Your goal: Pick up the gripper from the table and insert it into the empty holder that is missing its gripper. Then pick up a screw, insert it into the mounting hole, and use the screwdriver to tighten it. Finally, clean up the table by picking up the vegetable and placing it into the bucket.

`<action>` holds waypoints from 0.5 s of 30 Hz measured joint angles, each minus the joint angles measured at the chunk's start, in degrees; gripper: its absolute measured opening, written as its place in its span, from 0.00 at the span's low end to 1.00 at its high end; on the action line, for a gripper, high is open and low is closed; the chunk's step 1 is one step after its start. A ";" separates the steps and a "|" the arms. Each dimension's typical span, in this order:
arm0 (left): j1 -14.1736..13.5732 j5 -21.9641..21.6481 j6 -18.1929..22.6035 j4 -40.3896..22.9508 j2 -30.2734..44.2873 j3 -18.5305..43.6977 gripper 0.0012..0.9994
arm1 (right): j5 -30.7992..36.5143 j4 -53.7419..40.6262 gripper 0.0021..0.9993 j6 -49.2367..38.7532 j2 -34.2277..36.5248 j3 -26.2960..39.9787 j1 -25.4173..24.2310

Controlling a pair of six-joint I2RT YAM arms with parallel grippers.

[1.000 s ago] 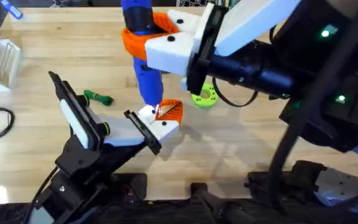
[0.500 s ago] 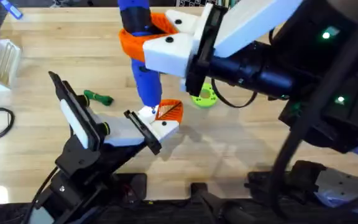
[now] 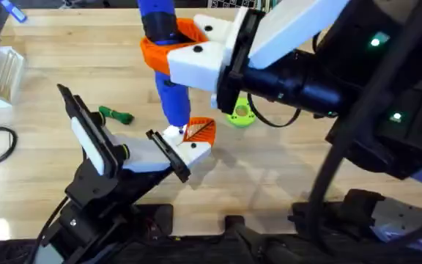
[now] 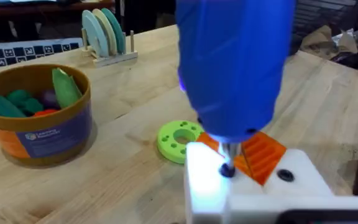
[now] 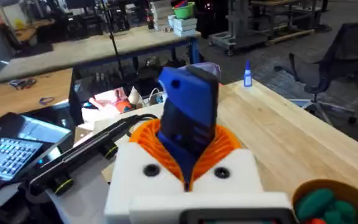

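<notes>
Screwdriver [image 3: 165, 73]: blue, smooth and cylindrical, standing nearly upright over the holder [image 3: 185, 147]; its dark narrow tip [image 4: 227, 167] is down on a dark screw hole in the white block

Change: against the picture a second ago the screwdriver and the right arm's white mount sit slightly more to the left and lower in the overhead view; holder, vegetable and green disc lie where they were

Right gripper [image 5: 188, 146]: orange ribbed pads [image 5: 146, 138] closed on the blue screwdriver body [image 5: 188, 118], which rises between them above a white blocky mount with two dark screw heads

Left gripper: its orange ribbed finger shows in the holder, but open or closed cannot be told; its wrist camera looks closely at the holder, whose white face glows brightly

Holder: white, blocky plastic, at the end of a black-and-white arm [image 3: 97, 150] that leans over the near edge of the table [image 3: 284, 176]

Gripper [image 3: 200, 130]: orange ribbed wedge seated in the holder, just beside the screwdriver tip

Green disc [image 3: 240, 115]: flat bright-green ring with small holes, on the wood just beyond the holder

Vegetable [image 3: 116, 115]: thin, green, lying on the wood left of the holder, apart from it

Bucket [image 4: 36, 115]: round, tan rim, dark blue label, toy vegetables inside, left of the disc in the left wrist view
</notes>
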 joint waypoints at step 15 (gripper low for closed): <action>-0.02 -0.07 -0.24 -0.07 0.01 0.00 0.01 | 0.22 1.18 0.02 0.38 1.80 0.00 0.00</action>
